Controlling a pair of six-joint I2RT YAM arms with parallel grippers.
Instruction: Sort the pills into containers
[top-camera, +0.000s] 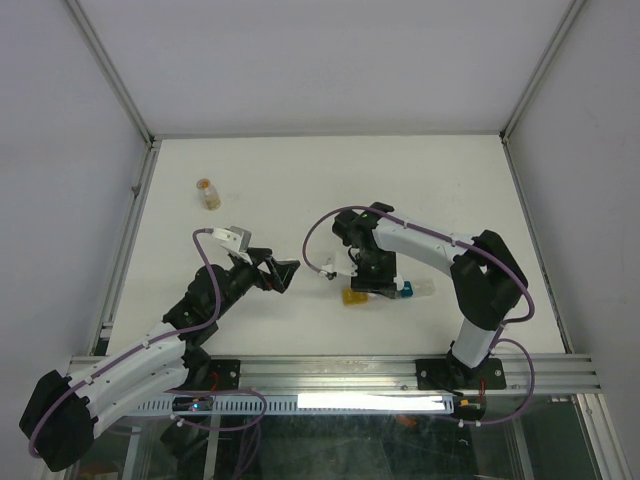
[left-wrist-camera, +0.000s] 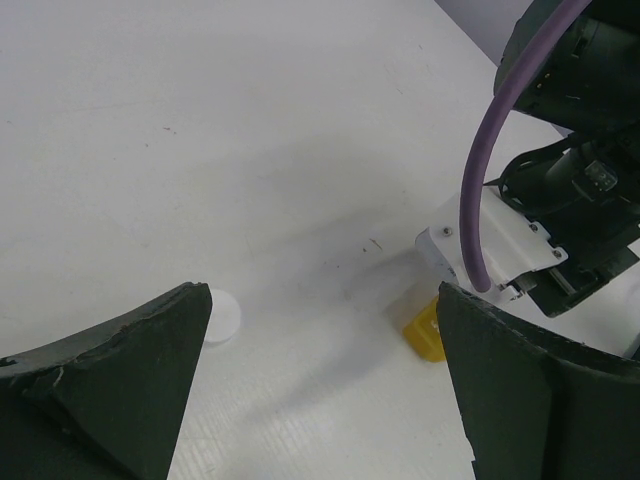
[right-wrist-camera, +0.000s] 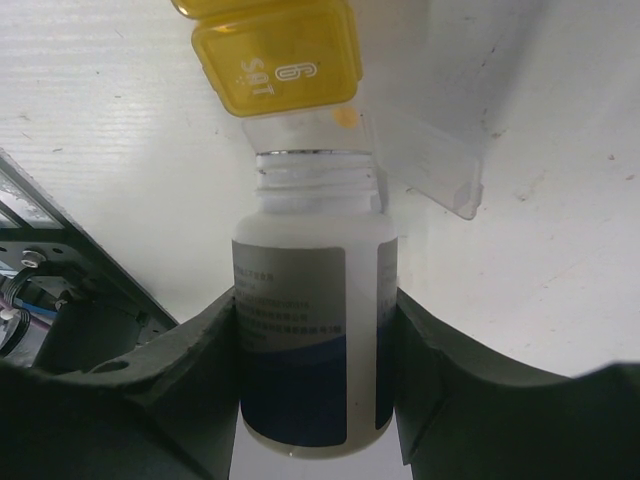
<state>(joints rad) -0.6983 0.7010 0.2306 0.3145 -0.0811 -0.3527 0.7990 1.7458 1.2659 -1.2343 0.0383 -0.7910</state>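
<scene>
My right gripper (right-wrist-camera: 315, 310) is shut on an uncapped white pill bottle (right-wrist-camera: 310, 330) with a blue-and-grey label. The bottle is tipped, its mouth over a clear compartment of the container strip. An orange pill (right-wrist-camera: 345, 118) lies in that compartment, beside the yellow compartment (right-wrist-camera: 275, 60). In the top view the strip shows its yellow end (top-camera: 352, 297) and teal compartment (top-camera: 407, 291) under the right gripper (top-camera: 372, 275). My left gripper (top-camera: 283, 275) is open and empty, left of the strip; in its wrist view (left-wrist-camera: 322, 295) the yellow compartment (left-wrist-camera: 424, 335) lies ahead.
A white bottle cap (left-wrist-camera: 222, 315) lies on the table by my left gripper's left finger. A small bottle with orange contents (top-camera: 208, 192) stands at the far left. A clear open lid (right-wrist-camera: 440, 170) sticks out from the strip. Walls enclose the table.
</scene>
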